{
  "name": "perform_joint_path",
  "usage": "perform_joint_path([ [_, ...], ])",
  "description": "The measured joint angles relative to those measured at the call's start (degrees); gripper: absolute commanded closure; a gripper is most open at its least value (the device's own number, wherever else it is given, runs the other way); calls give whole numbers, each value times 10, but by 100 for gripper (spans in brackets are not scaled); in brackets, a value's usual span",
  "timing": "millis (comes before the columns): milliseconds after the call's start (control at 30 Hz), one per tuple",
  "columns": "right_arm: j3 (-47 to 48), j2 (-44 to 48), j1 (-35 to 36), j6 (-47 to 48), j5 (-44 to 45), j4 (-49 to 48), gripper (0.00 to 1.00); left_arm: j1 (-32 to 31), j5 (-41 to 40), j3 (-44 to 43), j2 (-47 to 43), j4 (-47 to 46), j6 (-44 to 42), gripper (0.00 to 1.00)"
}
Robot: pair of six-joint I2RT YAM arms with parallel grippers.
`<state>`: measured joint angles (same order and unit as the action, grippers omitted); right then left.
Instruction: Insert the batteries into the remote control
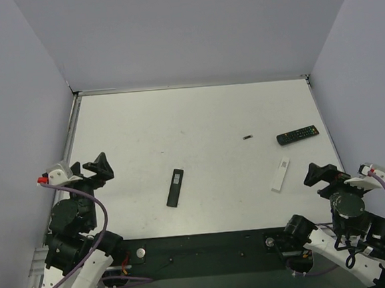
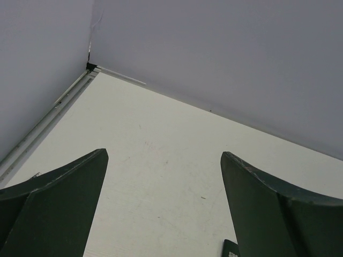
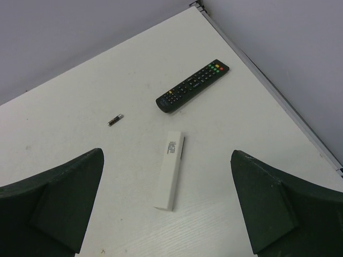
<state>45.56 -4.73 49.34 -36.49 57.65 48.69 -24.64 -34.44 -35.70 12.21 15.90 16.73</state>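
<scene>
One battery (image 1: 247,137), a tiny dark cylinder with a lighter end, lies alone on the white table right of centre; the right wrist view shows this battery (image 3: 115,120) too. Three remotes lie flat: a slim black remote (image 1: 175,187) near the middle, a white remote (image 1: 280,175) at the right with its label side up, and a black buttoned remote (image 1: 297,135) behind it. My left gripper (image 1: 87,167) hovers open at the left edge, empty. My right gripper (image 1: 328,173) hovers open at the right edge, just right of the white remote (image 3: 170,170).
Grey walls close the table (image 1: 197,117) at the back and both sides, with a metal rail along each side edge. A dark strip (image 1: 200,243) with the arm bases runs along the near edge. The slim black remote's corner (image 2: 231,249) shows by my left gripper's right finger.
</scene>
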Motion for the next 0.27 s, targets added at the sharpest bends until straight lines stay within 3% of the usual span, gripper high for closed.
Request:
perform_joint_path([
  [267,3,0,61,-1,12,0,0,11,4,3,1,-10,-7,3],
])
